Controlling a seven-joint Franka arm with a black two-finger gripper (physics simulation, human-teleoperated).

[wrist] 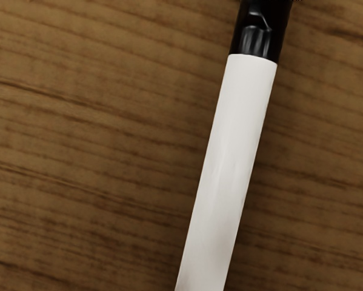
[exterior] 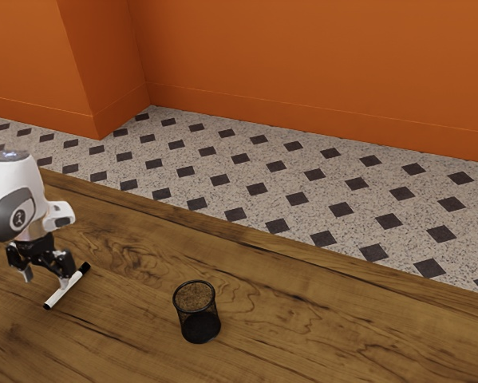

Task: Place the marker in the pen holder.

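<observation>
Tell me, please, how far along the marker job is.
Reaching the marker looks done: one of my open fingers is right by it. Nothing is in hand. Left to do: grip the marker, lift it, and place it in the pen holder, which stands apart from it.

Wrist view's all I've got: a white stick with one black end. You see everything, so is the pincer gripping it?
Observer: No, the exterior view shows the pincer open, its fingers apart, not closed on the marker.
Visitor: And the stick's other end?
Observer: Black too.
Visitor: Where's the pot it should go in?
Observer: The pen holder stands upright on the table, farther toward the exterior view's right than the marker.
</observation>
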